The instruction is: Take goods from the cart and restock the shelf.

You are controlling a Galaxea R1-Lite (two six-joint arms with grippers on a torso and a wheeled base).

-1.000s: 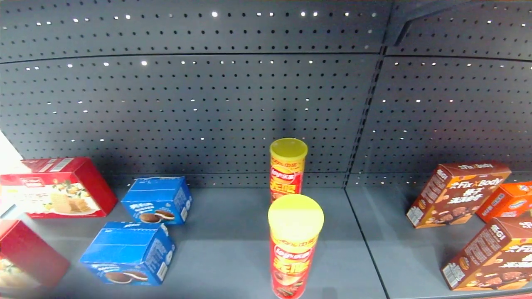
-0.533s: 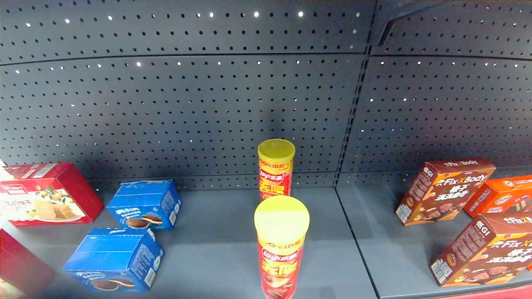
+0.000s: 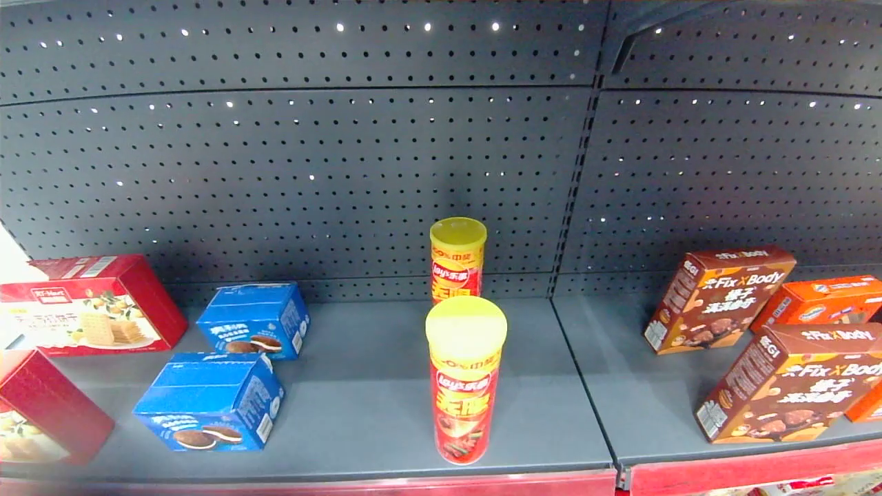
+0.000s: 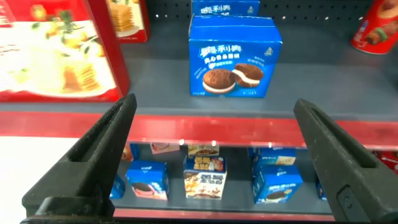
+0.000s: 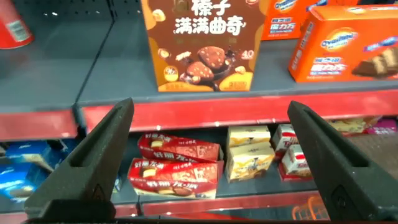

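Whole head view has shifted since a second ago, so the camera moved and the goods did not; the shelf (image 3: 372,386) now shows its red front edge (image 3: 344,482). The left gripper (image 4: 214,168) is spread wide and empty, out in front of that edge, with a blue cookie box (image 4: 235,56) straight ahead of it. The right gripper (image 5: 211,162) is also spread wide and empty, with a brown box (image 5: 199,43) ahead. The front chip can (image 3: 465,386) stands upright mid-shelf. Likely between placements, with a cart pick due next.
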